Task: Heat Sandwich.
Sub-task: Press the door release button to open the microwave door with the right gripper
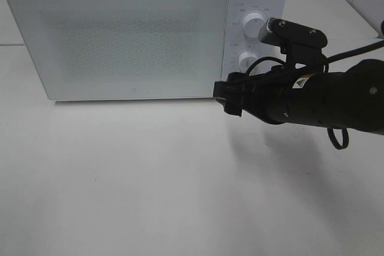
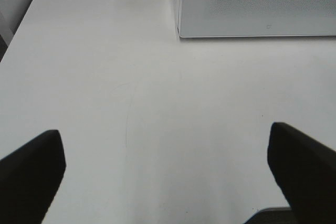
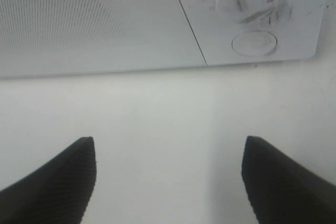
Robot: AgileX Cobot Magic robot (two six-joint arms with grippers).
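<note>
Right gripper spread wide, holding nothing, just near of the microwave door's right edge. Left gripper fully spread, empty, over open table. Sandwich's place — cannot tell.

Right arm: black, round-bodied casing, matte finish. One small pale screw is set in the casing. A small yellow and white sticker sits on the upper side; print too small to read. Black camera bracket on top, with a silver round end and two bright screw heads. A thin black cable loops beneath. Right gripper fingers: black, plain and smooth. Left gripper: black, plain, wedge-shaped tips.
</note>
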